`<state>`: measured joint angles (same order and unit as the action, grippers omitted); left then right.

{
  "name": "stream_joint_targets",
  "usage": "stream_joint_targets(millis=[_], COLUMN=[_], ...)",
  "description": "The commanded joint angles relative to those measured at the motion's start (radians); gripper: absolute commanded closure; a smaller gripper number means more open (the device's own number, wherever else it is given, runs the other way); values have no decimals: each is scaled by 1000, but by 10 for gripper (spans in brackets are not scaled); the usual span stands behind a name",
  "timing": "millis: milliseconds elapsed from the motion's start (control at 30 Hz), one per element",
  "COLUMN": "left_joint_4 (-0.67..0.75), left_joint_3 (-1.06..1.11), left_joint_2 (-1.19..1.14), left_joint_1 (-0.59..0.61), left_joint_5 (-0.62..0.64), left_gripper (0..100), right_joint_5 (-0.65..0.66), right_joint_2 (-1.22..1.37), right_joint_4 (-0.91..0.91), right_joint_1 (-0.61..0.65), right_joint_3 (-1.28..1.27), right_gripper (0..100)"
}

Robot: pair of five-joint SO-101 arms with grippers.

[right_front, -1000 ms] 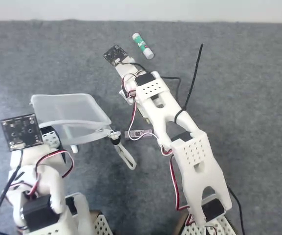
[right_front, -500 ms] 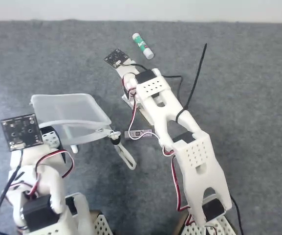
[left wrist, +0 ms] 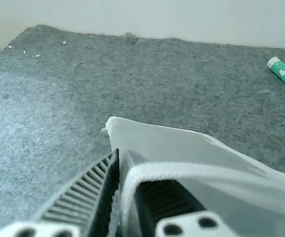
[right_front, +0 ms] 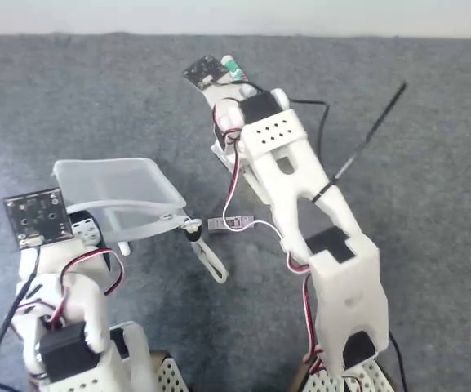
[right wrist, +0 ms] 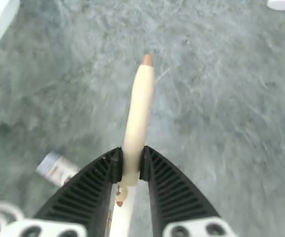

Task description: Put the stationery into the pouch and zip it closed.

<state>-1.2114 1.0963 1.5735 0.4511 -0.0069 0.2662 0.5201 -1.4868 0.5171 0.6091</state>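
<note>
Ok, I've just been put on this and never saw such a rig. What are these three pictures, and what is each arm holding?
You are looking at two small white robot arms, the left arm and the right arm, at a table covered in grey felt. The high view comes from a fixed camera looking down on both. Each of the other two pictures comes from a camera on one arm's wrist, looking along its end effector.

The left end effector is shut on the edge of a see-through plastic pouch. The right end effector is shut on a cream pencil with a brown tip, apart from the pouch. A green and white glue stick lies on the felt. A small blurred object also lies there, but I cannot tell what it is.
</note>
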Motion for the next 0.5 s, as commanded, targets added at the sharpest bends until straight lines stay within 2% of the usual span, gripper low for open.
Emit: stream_joint_targets(millis=[0,267,467], left_joint_4=[46,48,44], left_joint_3=[-18,-15,-15], left_joint_2=[-3,-3,-3], left_joint_1=[-3,-3,-3], left_joint_5=[-8,-8,-8], left_gripper=[991,991,991], right_joint_5=[-6,-5,-5], right_joint_2=[-139,-173,-173], right_joint_4=[-81,-285,-300], right_joint_1=[-5,-56,-131], right_joint_3=[21,17,-41], right_gripper=[991,991,991])
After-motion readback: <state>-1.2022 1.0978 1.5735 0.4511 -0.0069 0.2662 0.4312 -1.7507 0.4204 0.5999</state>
